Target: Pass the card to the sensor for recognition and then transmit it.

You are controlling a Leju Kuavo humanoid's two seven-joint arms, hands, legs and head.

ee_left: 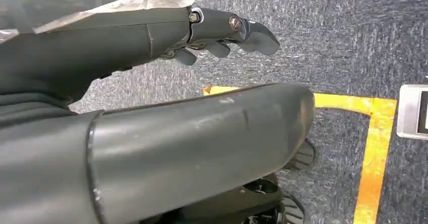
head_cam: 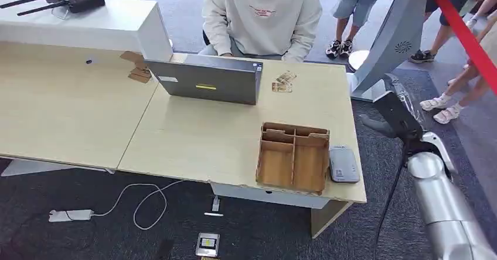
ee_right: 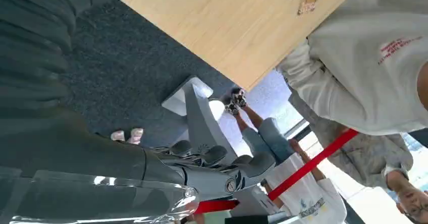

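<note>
Fingers (ee_right: 212, 156) of right hand (head_cam: 394, 112) spread, holding nothing, raised beside desk (head_cam: 199, 143). Left hand (ee_left: 222, 35) slack over carpet. Sensor (head_cam: 343, 164) nearer, by tray (head_cam: 293, 156); cards (head_cam: 282, 82) beyond, probably awaiting pickup.

A pale wooden desk (head_cam: 193, 137) is standing on dark grey carpet (head_cam: 70, 236). Toward its far side a grey laptop (head_cam: 205, 81) is sitting, with small cards (head_cam: 283, 82) lying just to its right. Near the right front corner a wooden divided tray (head_cam: 293, 156) is resting, a grey card reader (head_cam: 343, 164) lying just beside it on the right.
</note>
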